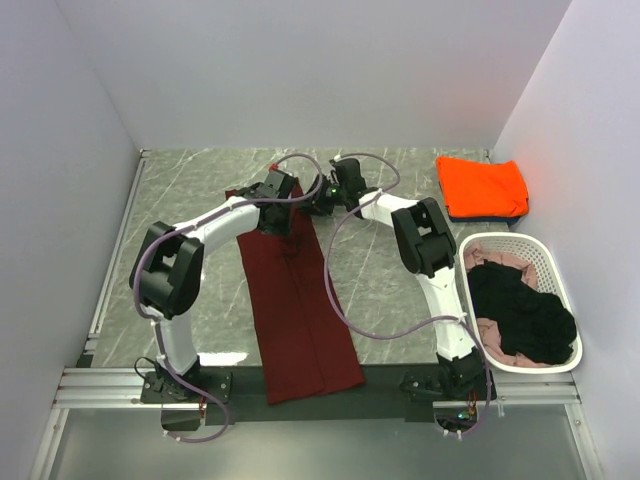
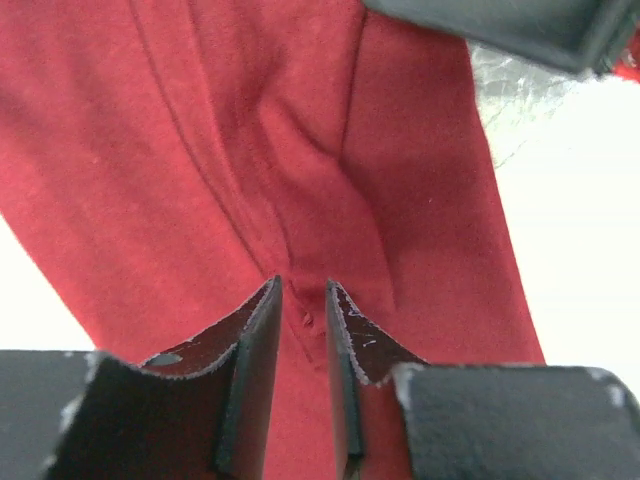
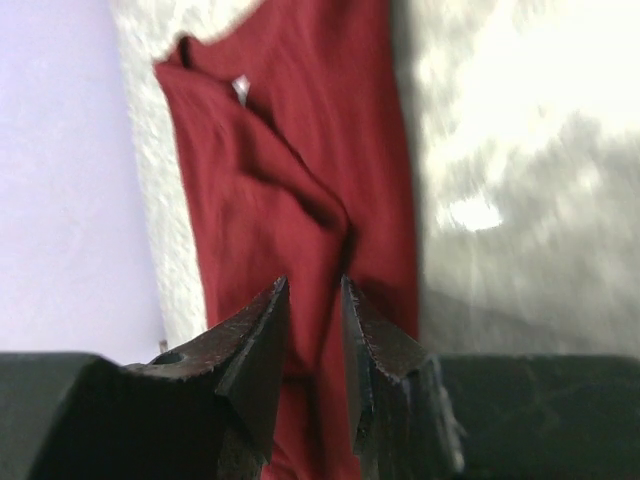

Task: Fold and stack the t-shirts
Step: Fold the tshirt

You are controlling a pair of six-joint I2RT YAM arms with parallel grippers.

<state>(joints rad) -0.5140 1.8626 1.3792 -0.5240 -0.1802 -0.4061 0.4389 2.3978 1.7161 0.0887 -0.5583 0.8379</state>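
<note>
My left gripper (image 2: 303,292) is closing on a raised fold of the dark maroon t-shirt (image 1: 300,320). My right gripper (image 3: 315,288), just beside it, is part open at the same cloth. The shirt extends from both grippers back toward the bases.

1. The maroon t-shirt (image 1: 300,310) is soft, matt cloth, finely fuzzy and gently creased in the wrist views.
2. The orange t-shirt (image 1: 482,186) is matt cloth too.
3. The basket (image 1: 520,238) is white perforated plastic with a faint gloss. The black t-shirt (image 1: 522,312) and the pale pink t-shirt (image 1: 487,328) are crumpled matt cloth.
4. The table (image 1: 200,200) has a hard, marbled grey-green top with a sheen.
5. The left gripper (image 2: 303,300) and the right gripper (image 3: 315,295) have dull black fingers (image 2: 250,370) with scuffed, ragged pale edges.
6. The arm shells look like smooth white and black plastic.
7. The rail (image 1: 100,385) is silvery metal.
</note>
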